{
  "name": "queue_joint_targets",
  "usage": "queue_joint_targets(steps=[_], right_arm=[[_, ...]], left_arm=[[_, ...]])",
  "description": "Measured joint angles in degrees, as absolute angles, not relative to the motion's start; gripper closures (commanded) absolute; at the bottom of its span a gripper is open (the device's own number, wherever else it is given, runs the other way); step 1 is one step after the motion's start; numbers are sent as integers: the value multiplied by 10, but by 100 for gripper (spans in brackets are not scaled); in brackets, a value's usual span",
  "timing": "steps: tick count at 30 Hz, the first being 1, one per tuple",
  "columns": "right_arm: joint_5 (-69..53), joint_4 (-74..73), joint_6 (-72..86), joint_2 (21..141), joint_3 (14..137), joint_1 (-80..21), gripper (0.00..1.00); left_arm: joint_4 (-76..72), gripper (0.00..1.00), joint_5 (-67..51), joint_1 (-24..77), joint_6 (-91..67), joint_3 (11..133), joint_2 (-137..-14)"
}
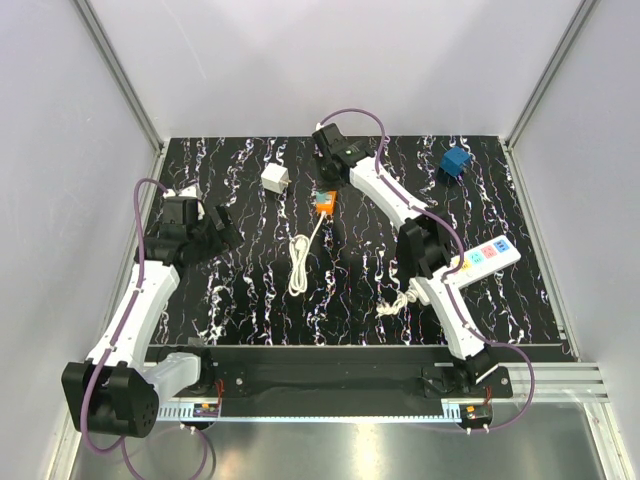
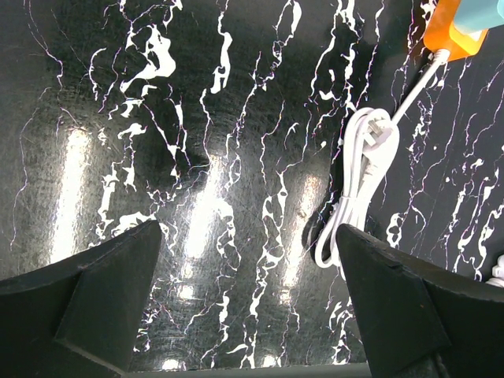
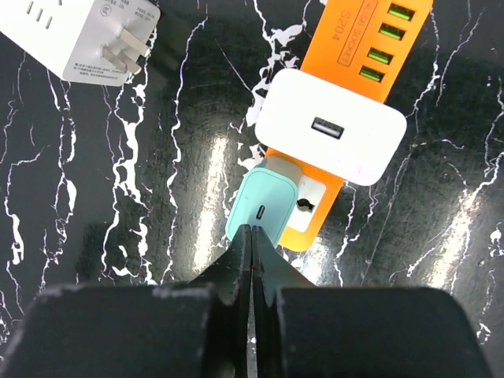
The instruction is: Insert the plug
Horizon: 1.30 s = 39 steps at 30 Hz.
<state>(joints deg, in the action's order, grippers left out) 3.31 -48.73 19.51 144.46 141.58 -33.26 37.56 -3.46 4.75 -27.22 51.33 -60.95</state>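
Note:
The blue plug (image 1: pixel 456 162) sits at the far right of the black marbled table (image 1: pixel 250 300), away from both arms, and shows in neither wrist view. The white power strip (image 1: pixel 486 258) lies at the right edge, beside the right arm's elbow. My right gripper (image 1: pixel 325 150) hangs over the far middle of the table. In the right wrist view it (image 3: pixel 252 232) is shut with nothing between its fingers, its tips just over a teal adapter (image 3: pixel 264 205). My left gripper (image 1: pixel 222 228) stands open over bare table at the left (image 2: pixel 252 299).
An orange socket block (image 3: pixel 370 39) carries the teal adapter and a white charger (image 3: pixel 331 126). Its coiled white cable (image 2: pixel 358 181) runs toward the table's middle. A white cube adapter (image 1: pixel 274 178) lies left of the orange block (image 1: pixel 323 203). Grey walls close in the table.

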Motion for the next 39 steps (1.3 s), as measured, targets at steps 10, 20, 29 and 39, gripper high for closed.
queue_joint_targets(steps=[10,20,29,39], right_arm=[[36,-490,190,1440,1419,-333,72],[132,-505,323,1107,1074,-319,19],[223,-530,500,833,680,-94,7],[231,-516,522,867,635,18,6]], left_arm=[[375,1,-66,48,-251,513,-609],[375,1,-73,221,-224,562,-649],[362,1,-111,362,-241,583,-718],[381,1,-78,362,-196,667,-727]])
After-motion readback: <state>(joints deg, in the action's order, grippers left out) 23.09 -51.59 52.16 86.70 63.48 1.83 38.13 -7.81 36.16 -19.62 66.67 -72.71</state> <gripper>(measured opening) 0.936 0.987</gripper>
